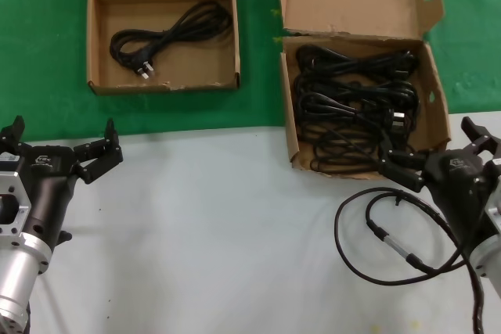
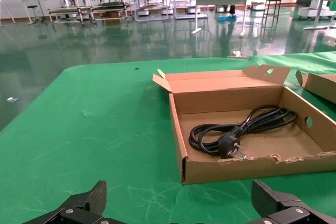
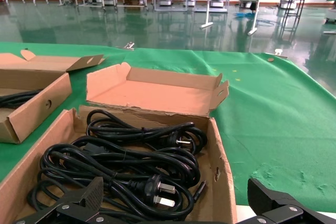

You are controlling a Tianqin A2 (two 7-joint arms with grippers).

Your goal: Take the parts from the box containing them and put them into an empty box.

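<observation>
Parts: we found the black rubber power cords (image 1: 356, 107), loosely coiled with moulded black plugs, heaped in the brown corrugated cardboard tray box with the tall tabbed back lid (image 1: 291, 127) on the robot's right; in the right wrist view the heap (image 3: 126, 166) filled the tray floor, plugs toward the right wall.

Right gripper: the right gripper (image 1: 438, 154) hung at the near edge of that tray, its jaws spread wide and holding nothing, so the cords lay straight ahead of it and just below.

Left gripper: the left gripper (image 1: 59, 150) waited over the pale table surface (image 1: 203, 224), jaws also wide and empty, well apart from the cord heap.

Loose cable: a thin looped black cable with a silver metal connector (image 1: 383, 232) lay on the table beside the right arm; we did not count it among the parts.

Receiving box: the shallow brown cardboard tray with the short back flap (image 1: 94, 44) sat on the green cloth (image 1: 39, 52) beyond the left gripper, one coiled cord (image 1: 168, 33) already inside.

Deciding relation: we judged the right arm much nearer the heap, the coils running mostly across its line of approach.
</observation>
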